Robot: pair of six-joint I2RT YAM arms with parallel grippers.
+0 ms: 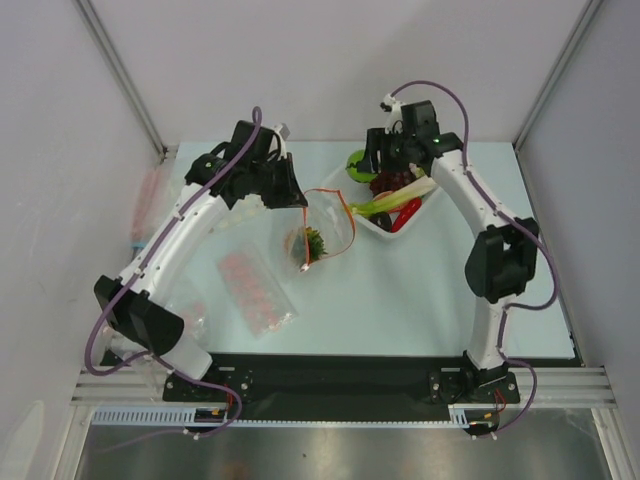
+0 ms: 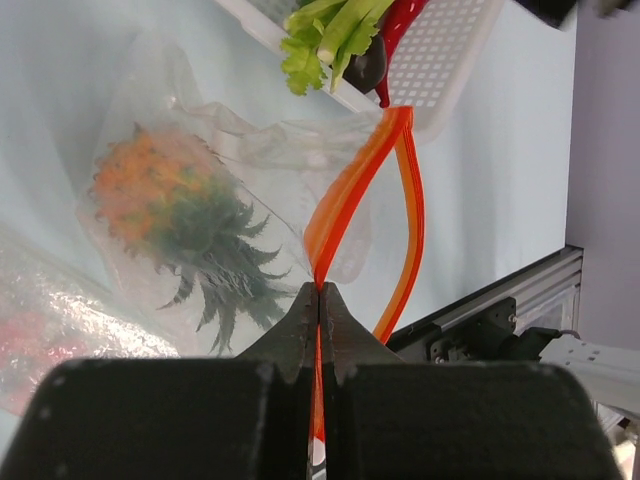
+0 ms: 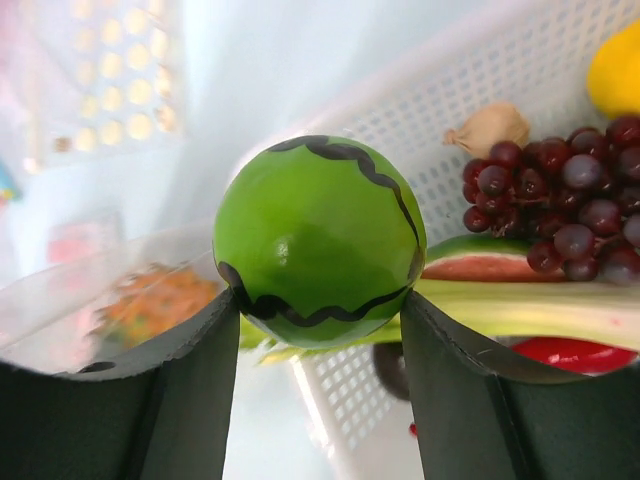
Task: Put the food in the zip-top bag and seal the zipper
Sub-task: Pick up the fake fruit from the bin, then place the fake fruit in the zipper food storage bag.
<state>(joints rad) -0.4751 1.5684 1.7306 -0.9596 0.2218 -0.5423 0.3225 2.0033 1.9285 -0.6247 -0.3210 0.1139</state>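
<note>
L gripper (image 2: 319, 290) pinches one side of open zipper (image 2: 355, 190); bag (image 2: 190, 110) floppy, beside basket (image 3: 380, 110). R gripper (image 3: 320, 297) clamps green fruit (image 3: 318, 235) by basket. Prob hard, slick, so you grip its widest pt.

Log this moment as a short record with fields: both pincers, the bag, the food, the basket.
left pincer: shut on the zipper, holding one side of the mouth
right pincer: shut on the green striped fruit, near the white basket
zip-top bag: mouth open, not sealed
in bag: orange pineapple
in basket: grapes, red chili, leafy green stalk
round red fruit: not made out
</note>
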